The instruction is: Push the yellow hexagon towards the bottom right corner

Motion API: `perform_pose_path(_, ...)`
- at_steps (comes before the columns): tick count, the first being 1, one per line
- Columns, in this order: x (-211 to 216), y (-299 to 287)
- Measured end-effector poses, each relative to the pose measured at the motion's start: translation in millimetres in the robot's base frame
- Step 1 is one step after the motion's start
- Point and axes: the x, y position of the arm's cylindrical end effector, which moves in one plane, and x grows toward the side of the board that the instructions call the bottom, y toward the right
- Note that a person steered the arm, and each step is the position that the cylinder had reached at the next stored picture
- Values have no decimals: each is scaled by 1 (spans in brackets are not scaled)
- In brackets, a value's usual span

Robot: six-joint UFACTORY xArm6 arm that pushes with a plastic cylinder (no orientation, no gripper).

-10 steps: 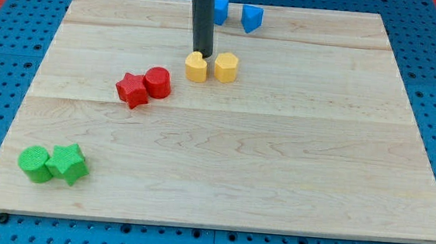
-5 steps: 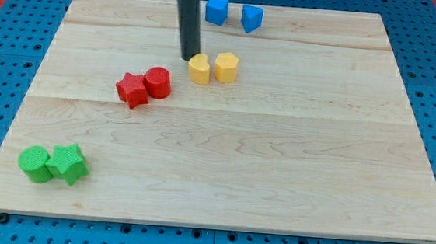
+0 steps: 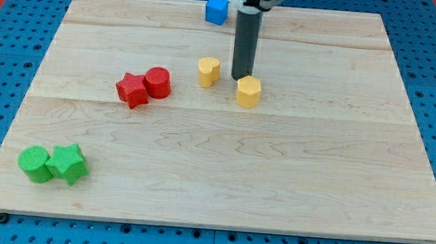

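The yellow hexagon [image 3: 248, 92] lies a little above the board's middle. My tip [image 3: 242, 76] stands right at its upper left edge, touching or nearly touching it. A second yellow block, heart-shaped [image 3: 208, 71], lies to the left of my tip, apart from the hexagon. The rod rises from the tip to the view's top.
A red star [image 3: 131, 90] and red cylinder [image 3: 158, 82] touch each other at the left. A green cylinder [image 3: 34, 163] and green star-like block [image 3: 68, 164] sit at the bottom left. A blue cube [image 3: 217, 10] lies at the top; the rod hides the area right of it.
My tip moved from the left of the yellow heart to the right, behind the hexagon. The hexagon has slid down and right, away from the heart. The rod now hides the second blue block.
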Motion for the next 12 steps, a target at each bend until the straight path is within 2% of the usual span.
perform_pose_path(1, 34, 11)
perform_pose_path(3, 43, 54)
perform_pose_path(4, 50, 14)
perform_pose_path(8, 75, 9)
perform_pose_path(12, 75, -73)
